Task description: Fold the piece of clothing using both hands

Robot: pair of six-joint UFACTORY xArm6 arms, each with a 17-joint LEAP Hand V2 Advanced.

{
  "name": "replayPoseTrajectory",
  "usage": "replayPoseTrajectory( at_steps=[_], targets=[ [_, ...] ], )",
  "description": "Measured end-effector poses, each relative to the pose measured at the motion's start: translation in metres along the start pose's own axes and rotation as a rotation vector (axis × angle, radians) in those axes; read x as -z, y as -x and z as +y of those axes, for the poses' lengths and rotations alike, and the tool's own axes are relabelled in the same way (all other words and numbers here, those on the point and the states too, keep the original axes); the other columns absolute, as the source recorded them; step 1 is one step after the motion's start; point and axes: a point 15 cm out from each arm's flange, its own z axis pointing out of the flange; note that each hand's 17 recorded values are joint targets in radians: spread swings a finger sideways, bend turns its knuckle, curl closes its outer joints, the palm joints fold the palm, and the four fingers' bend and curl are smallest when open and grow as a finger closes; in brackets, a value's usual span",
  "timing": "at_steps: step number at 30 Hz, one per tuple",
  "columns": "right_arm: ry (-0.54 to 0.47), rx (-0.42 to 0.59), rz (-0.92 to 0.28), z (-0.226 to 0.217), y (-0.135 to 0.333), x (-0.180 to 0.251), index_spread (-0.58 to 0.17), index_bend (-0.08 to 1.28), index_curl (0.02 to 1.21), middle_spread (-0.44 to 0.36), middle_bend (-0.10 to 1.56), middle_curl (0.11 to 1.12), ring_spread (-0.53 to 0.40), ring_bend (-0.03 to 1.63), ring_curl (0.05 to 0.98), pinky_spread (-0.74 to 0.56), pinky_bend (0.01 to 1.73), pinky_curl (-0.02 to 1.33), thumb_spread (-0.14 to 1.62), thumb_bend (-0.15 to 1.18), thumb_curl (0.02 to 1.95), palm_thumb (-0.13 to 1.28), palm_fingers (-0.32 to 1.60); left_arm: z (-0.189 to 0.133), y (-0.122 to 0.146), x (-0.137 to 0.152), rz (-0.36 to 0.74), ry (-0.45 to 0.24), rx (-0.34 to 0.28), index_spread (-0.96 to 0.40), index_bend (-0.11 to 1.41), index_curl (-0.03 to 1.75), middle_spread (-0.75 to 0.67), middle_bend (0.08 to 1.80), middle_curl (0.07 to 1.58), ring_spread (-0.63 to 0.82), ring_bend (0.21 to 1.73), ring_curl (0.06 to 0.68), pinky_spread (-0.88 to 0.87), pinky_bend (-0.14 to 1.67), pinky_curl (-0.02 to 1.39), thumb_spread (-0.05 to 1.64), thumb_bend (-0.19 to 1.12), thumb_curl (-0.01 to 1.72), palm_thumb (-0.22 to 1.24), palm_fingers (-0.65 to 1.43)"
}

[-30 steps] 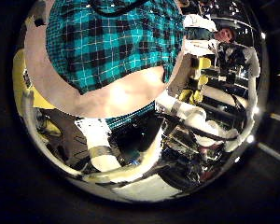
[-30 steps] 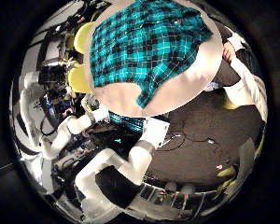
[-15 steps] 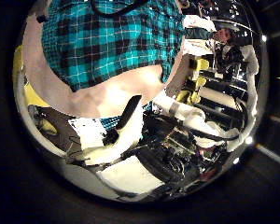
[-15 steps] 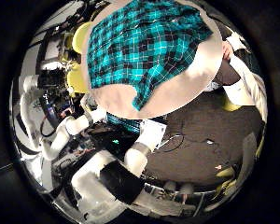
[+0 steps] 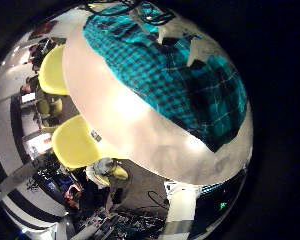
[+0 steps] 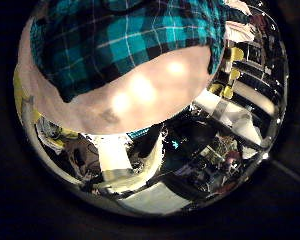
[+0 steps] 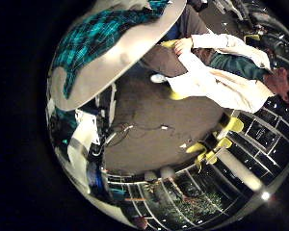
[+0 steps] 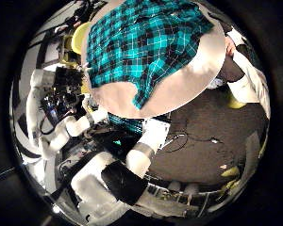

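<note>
Palm views of both my hands over the work surface. The checked garment (image 5: pixel 180 80) lay spread on the round table (image 5: pixel 140 130), covering much of the top, with a bare band of tabletop showing between its edge and the rim. Two chairs (image 5: pixel 85 145) stood just beside the table on that bare side. With only palm cameras to go by, I could not say which side of the scene was left, right, near or far.

Change noted: in my left hand's thumb-side view, the garment (image 6: pixel 120 40) and the bare tabletop (image 6: pixel 140 95) filled more of the picture than they had a second before, and the whole picture had shifted. I took this as my left palm having come closer to the cloth, not as any move of the cloth itself. A dark finger that crossed this view half a second earlier no longer did. My right hand's thumb-side view was nearly the same as before, with the garment (image 8: pixel 146 42) well apart from that palm on the table (image 8: pixel 179 89).

Fingers: neither hand's fingers showed plainly enough to read, so I could not tell how far either hand was open, and I saw no cloth held.

Meaning for the task: I judged the fold not yet begun. The left hand was approaching for a grasp, and the right had yet to close in.
</note>
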Motion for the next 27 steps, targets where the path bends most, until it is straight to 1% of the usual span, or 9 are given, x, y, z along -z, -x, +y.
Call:
replayPoseTrajectory(
  at_steps=[5, 6, 10, 11, 12, 15, 20, 22, 27],
  targets=[
    [-0.005, -0.001, 0.003, 0.002, 0.001, 0.003, -0.367, 0.16, 0.28, -0.032, 0.24, 0.36, 0.085, 0.64, 0.210, 0.35, 0.54, 0.20, 1.15, -0.02, 0.24, 0.14, 0.22, -0.003, 0.008, -0.007, -0.096, 0.033, 0.027, -0.06, 0.17, 0.35, -0.06, 0.40, 0.45, -0.04, 0.76, 0.208, -0.06, 0.54, 0.37, 0.91, -0.01, 0.31, 0.24, 0.55],
    [-0.005, -0.003, 0.003, 0.002, 0.001, 0.003, -0.367, 0.16, 0.28, -0.030, 0.24, 0.36, 0.084, 0.64, 0.210, 0.35, 0.55, 0.20, 1.15, -0.02, 0.24, 0.14, 0.22, -0.004, 0.007, -0.008, -0.112, 0.039, 0.027, -0.07, 0.17, 0.35, -0.09, 0.42, 0.46, -0.08, 0.77, 0.211, -0.11, 0.55, 0.37, 0.91, -0.02, 0.32, 0.25, 0.55],
    [-0.009, -0.003, 0.006, 0.003, 0.001, 0.005, -0.366, 0.16, 0.28, -0.028, 0.24, 0.36, 0.084, 0.64, 0.212, 0.36, 0.55, 0.21, 1.15, -0.02, 0.24, 0.14, 0.22, -0.008, 0.013, -0.008, -0.146, 0.036, 0.037, -0.19, 0.20, 0.39, -0.26, 0.63, 0.57, -0.35, 1.01, 0.294, -0.38, 0.70, 0.42, 0.98, 0.09, 0.37, 0.54, 1.03],
    [-0.010, -0.004, 0.006, 0.004, 0.001, 0.005, -0.366, 0.16, 0.28, -0.028, 0.23, 0.35, 0.084, 0.64, 0.212, 0.36, 0.55, 0.21, 1.15, -0.02, 0.24, 0.14, 0.23, -0.009, 0.014, -0.007, -0.147, 0.030, 0.039, -0.22, 0.20, 0.40, -0.29, 0.66, 0.59, -0.39, 1.03, 0.303, -0.43, 0.73, 0.43, 1.00, 0.10, 0.37, 0.58, 1.06],
    [-0.010, -0.004, 0.006, 0.004, 0.001, 0.005, -0.367, 0.16, 0.28, -0.035, 0.23, 0.36, 0.084, 0.64, 0.212, 0.36, 0.55, 0.21, 1.15, -0.02, 0.24, 0.14, 0.23, -0.011, 0.014, -0.005, -0.146, 0.019, 0.039, -0.25, 0.22, 0.42, -0.33, 0.69, 0.63, -0.41, 1.08, 0.342, -0.47, 0.81, 0.47, 1.01, 0.14, 0.40, 0.67, 1.14],
    [-0.013, -0.002, 0.009, 0.005, 0.002, 0.007, -0.366, 0.16, 0.28, -0.033, 0.24, 0.36, 0.075, 0.65, 0.213, 0.35, 0.54, 0.21, 1.16, -0.02, 0.24, 0.14, 0.25, -0.017, 0.016, 0.005, -0.131, -0.029, 0.051, -0.34, 0.29, 0.49, -0.40, 0.77, 0.72, -0.45, 1.19, 0.410, -0.54, 0.96, 0.54, 1.04, 0.15, 0.44, 0.75, 1.15],
    [-0.004, 0.013, 0.004, 0.004, 0.004, 0.003, -0.359, 0.15, 0.27, -0.075, 0.26, 0.36, 0.026, 0.69, 0.221, 0.31, 0.57, 0.21, 1.18, 0.00, 0.25, 0.20, 0.33, -0.022, 0.021, 0.033, -0.119, -0.092, 0.054, -0.46, 0.39, 0.62, -0.48, 0.84, 0.82, -0.47, 1.30, 0.473, -0.58, 1.09, 0.62, 1.06, 0.12, 0.49, 0.78, 1.08],
    [0.022, 0.026, -0.010, 0.003, 0.008, -0.010, -0.347, 0.15, 0.27, -0.118, 0.28, 0.37, -0.013, 0.73, 0.231, 0.26, 0.59, 0.21, 1.18, 0.01, 0.27, 0.28, 0.36, -0.021, 0.023, 0.043, -0.116, -0.094, 0.055, -0.50, 0.42, 0.67, -0.50, 0.85, 0.86, -0.47, 1.32, 0.488, -0.59, 1.11, 0.64, 1.07, 0.11, 0.51, 0.79, 1.05],
    [0.088, 0.077, -0.042, -0.009, 0.024, -0.051, -0.323, 0.15, 0.27, -0.133, 0.30, 0.38, -0.060, 0.77, 0.248, 0.21, 0.60, 0.21, 1.14, 0.00, 0.29, 0.37, 0.35, -0.019, 0.022, 0.065, -0.105, -0.079, 0.053, -0.57, 0.44, 0.79, -0.54, 0.88, 0.93, -0.46, 1.36, 0.512, -0.60, 1.16, 0.67, 1.08, 0.07, 0.54, 0.80, 1.00]
  ],
)
